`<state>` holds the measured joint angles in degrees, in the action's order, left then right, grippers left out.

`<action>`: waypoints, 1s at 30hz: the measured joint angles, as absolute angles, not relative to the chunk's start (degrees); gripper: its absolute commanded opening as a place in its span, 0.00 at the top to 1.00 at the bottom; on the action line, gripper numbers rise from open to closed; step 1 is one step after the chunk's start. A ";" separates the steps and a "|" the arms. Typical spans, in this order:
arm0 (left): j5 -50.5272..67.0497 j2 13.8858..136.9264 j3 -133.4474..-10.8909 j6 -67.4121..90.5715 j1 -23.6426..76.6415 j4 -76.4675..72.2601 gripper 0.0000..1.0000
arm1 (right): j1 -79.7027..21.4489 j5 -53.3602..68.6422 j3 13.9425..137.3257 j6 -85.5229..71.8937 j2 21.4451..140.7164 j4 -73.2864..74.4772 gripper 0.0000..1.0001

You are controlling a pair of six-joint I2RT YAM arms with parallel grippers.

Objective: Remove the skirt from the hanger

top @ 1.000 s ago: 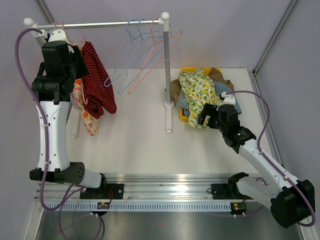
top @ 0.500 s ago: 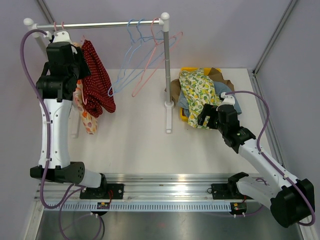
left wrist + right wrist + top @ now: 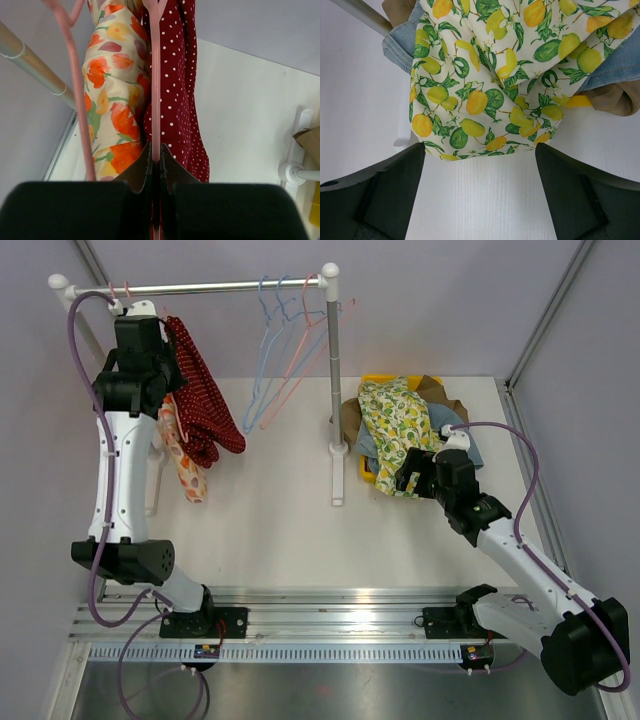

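A red skirt with white dots (image 3: pixel 205 405) hangs from a pink hanger (image 3: pixel 155 90) at the left end of the rail (image 3: pixel 220 286). In the left wrist view the red skirt (image 3: pixel 180 100) drapes to the right of the hanger wire. My left gripper (image 3: pixel 155 150) is shut on that thin pink wire, just under the rail (image 3: pixel 148 345). A floral orange skirt (image 3: pixel 112 90) hangs beside it on a second pink hanger (image 3: pixel 75 75). My right gripper (image 3: pixel 480 165) stands open low over the table, in front of a lemon-print cloth (image 3: pixel 490 85).
Several empty blue and pink hangers (image 3: pixel 285 350) hang near the rail's right end, by the rack post (image 3: pixel 334 390). A pile of clothes with the lemon-print cloth (image 3: pixel 395 420) fills a yellow bin (image 3: pixel 375 380) at the right. The rack's foot (image 3: pixel 338 475) stands mid-table.
My left gripper has moved down and closed on the pink hanger wire. The red and floral skirts swung right; the empty hangers swayed. The right arm stayed still.
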<state>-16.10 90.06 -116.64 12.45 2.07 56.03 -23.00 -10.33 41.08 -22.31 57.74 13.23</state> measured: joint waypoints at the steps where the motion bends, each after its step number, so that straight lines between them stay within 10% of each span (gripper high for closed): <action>1: -16.03 89.97 -116.88 12.47 2.07 56.27 1.00 | -23.00 -10.31 41.08 -22.31 57.67 13.26 0.01; 14: -13.96 81.41 -124.79 12.45 4.78 60.90 1.00 | -27.73 -0.40 51.77 -19.73 54.39 12.60 0.01; 30: -6.81 67.44 -120.29 17.47 5.21 60.64 1.00 | -67.09 -12.34 95.98 -3.84 85.62 15.25 0.00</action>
<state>-6.81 67.44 -120.29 17.47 5.21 60.64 -67.09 -12.34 95.98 -3.84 85.62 15.25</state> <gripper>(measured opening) 0.028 0.993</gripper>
